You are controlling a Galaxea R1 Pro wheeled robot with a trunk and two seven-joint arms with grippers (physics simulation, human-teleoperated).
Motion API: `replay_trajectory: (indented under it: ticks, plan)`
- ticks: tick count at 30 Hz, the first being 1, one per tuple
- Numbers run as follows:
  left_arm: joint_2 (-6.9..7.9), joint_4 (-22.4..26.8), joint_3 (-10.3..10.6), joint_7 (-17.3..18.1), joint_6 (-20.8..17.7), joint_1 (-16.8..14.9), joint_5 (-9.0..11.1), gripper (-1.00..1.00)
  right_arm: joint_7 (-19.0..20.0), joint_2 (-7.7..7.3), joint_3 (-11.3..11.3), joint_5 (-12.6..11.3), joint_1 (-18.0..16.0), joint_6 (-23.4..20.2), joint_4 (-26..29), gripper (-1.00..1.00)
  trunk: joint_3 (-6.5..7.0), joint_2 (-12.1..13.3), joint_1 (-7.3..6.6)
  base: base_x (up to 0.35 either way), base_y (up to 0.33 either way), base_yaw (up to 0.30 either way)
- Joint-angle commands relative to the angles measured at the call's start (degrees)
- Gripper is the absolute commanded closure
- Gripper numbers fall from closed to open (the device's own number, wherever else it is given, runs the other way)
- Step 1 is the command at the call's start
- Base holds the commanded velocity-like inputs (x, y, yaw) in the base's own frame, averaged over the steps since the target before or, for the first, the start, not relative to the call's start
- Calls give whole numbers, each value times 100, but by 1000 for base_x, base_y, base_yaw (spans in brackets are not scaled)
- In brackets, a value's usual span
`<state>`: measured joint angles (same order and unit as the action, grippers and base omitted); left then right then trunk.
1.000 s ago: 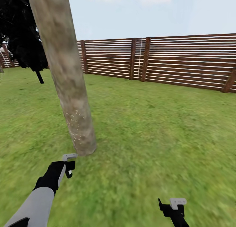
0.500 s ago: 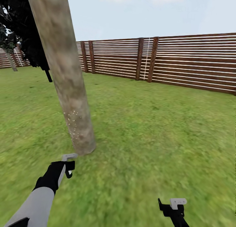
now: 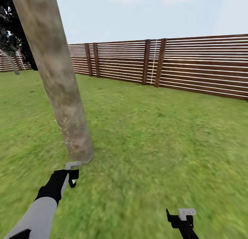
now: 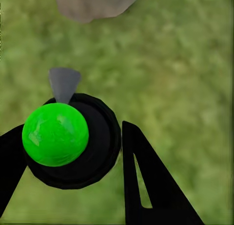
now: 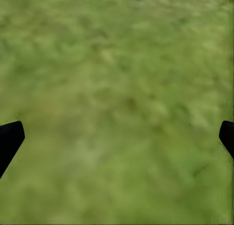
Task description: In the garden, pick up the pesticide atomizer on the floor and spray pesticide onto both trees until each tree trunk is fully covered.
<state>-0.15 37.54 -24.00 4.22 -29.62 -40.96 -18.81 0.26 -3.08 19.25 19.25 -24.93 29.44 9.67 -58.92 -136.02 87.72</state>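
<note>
One tree's thick pale grey-beige tree trunk rises from the lawn floor at the left of the head view, leaning slightly, with white specks low on its bark. My left gripper hangs just in front of the trunk's base. In the left wrist view the left gripper is shut on the pesticide atomizer, a black round body with a bright green cap and a grey nozzle pointing toward the trunk base. My right gripper is low at the right, and the right gripper is open over bare grass.
A brown slatted fence runs across the back of the garden. A dark-leaved tree stands behind the trunk at the far left. Open grass stretches to the right of the trunk.
The view has shifted, so the trunk now sits further left in the picture and the dark tree is mostly behind it. Both arms keep the same pose.
</note>
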Motion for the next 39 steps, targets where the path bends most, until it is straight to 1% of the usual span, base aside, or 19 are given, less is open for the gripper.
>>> replay_trajectory:
  ticks: [1, 10, 20, 31, 39]
  plan:
    - [1, 0, 0, 0, 0, 2, 0, 100, 0, 0, 0, -2, -1, 0, 0, -100, 0, 0, 0, 91, -276, 254]
    - [6, 0, -2, 0, 0, 0, -8, 100, -8, 0, 0, 0, 3, 0, -1, -100, 0, 0, 0, 90, -276, 268]
    - [6, 8, -9, 0, -4, 0, -17, 100, -8, 0, 0, -3, -2, 0, 0, -100, 0, 0, 0, 94, -276, 29]
    - [15, 8, -21, -2, -9, 0, -17, 100, -8, 0, 0, -3, -2, 0, 0, -100, 0, 0, 0, 177, -244, 241]
    - [32, 8, -32, -2, -9, 0, -9, 100, -8, 0, 0, -9, 0, 0, 0, -100, 0, 0, 0, 236, -195, 26]
